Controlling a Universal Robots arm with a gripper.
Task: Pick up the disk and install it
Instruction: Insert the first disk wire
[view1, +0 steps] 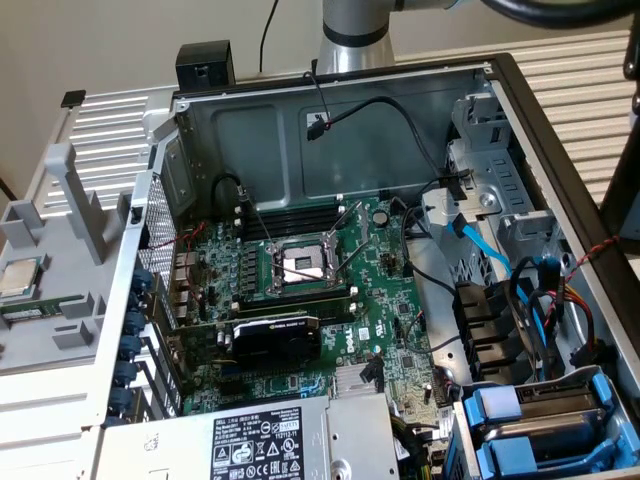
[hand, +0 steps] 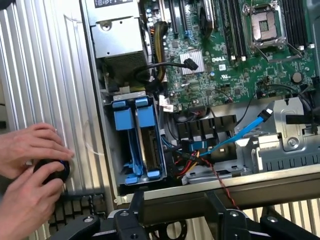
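We see the gripper (hand: 175, 200) open, holding nothing, by the case rim (hand: 260, 181) near two blue carriers (hand: 125, 122) seated in their bay.

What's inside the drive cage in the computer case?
Two blue carriers stand side by side in the drive cage. Whether each holds a drive is covered by their frames.

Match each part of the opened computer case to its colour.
Parts:
1. motherboard
2. power supply box
3. graphics card
4. drive carrier fronts

Colours:
A. black
B. blue
C. green
D. grey

Pairs: 1-C; 2-D; 3-A; 4-B
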